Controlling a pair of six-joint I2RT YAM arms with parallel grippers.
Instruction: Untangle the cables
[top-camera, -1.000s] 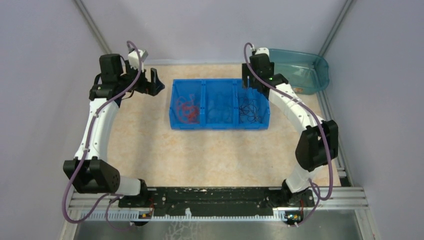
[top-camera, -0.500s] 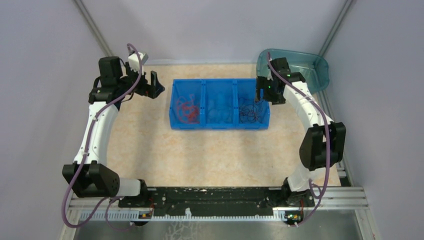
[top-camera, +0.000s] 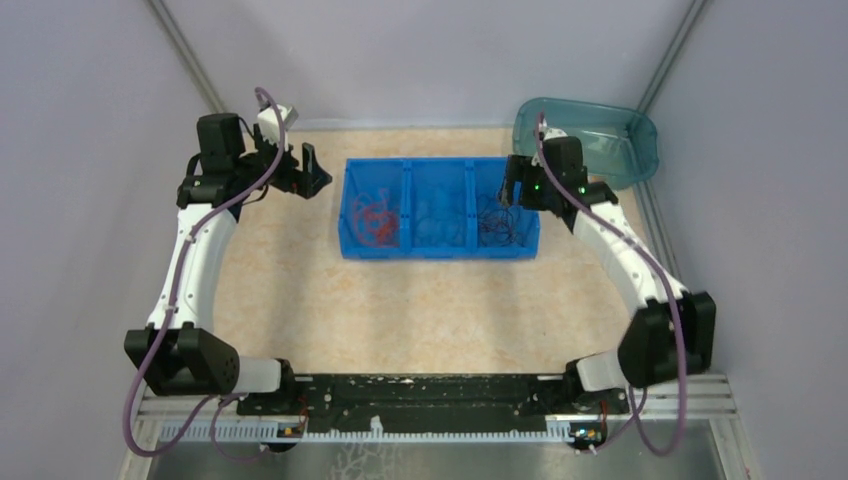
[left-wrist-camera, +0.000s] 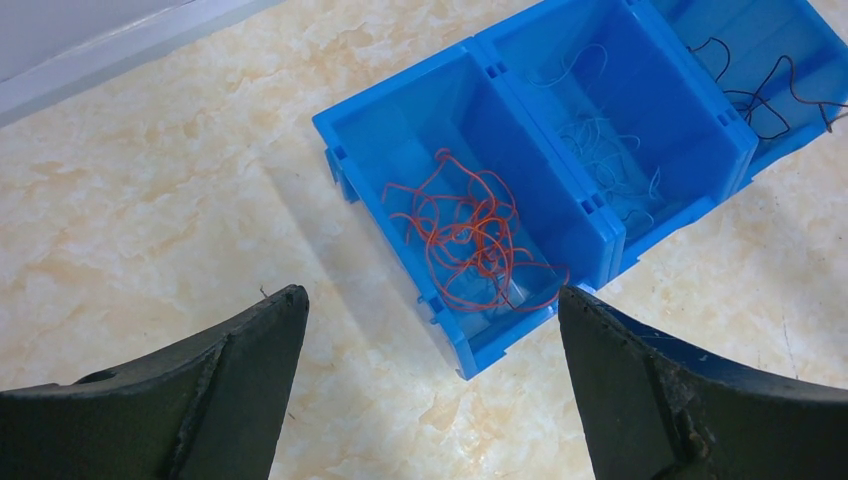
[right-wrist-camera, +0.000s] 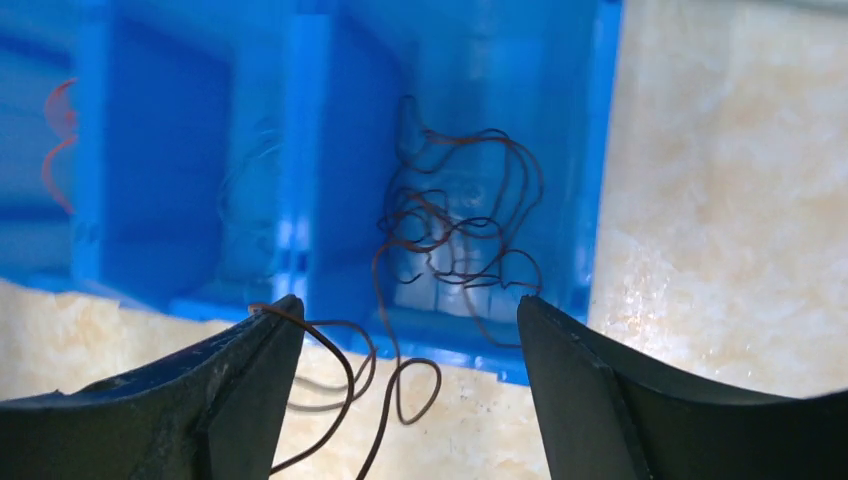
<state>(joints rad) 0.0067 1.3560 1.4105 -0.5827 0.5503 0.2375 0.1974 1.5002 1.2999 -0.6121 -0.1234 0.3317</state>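
The bin (top-camera: 440, 252) sits at the upper middle of the top view with its three compartments sorted by colour. The red cables (left-wrist-camera: 470, 240) are in the left one, the pale blue cables (left-wrist-camera: 610, 165) in the middle, and the black cables (right-wrist-camera: 460, 230) in the right. This layout suggests each colour gets its own compartment once it is freed, so the job looks nearly done.

The left fingers (left-wrist-camera: 230, 380) are spread as wide as they go and hold nothing. They hang over the bare surface (top-camera: 300, 300) just left of the bin, probably parked clear of the work.

The right fingers (right-wrist-camera: 210, 390) are also well apart and grip nothing, and they hover above the black compartment. Most of the black bunch lies at the centre of the right wrist view, above the gap between the fingers. One black strand (right-wrist-camera: 345, 365) trails out over the bin's lower wall and loops down between the fingers. Its end meets the tip of the left-hand finger in that frame, but whether it is snagged there cannot be told.
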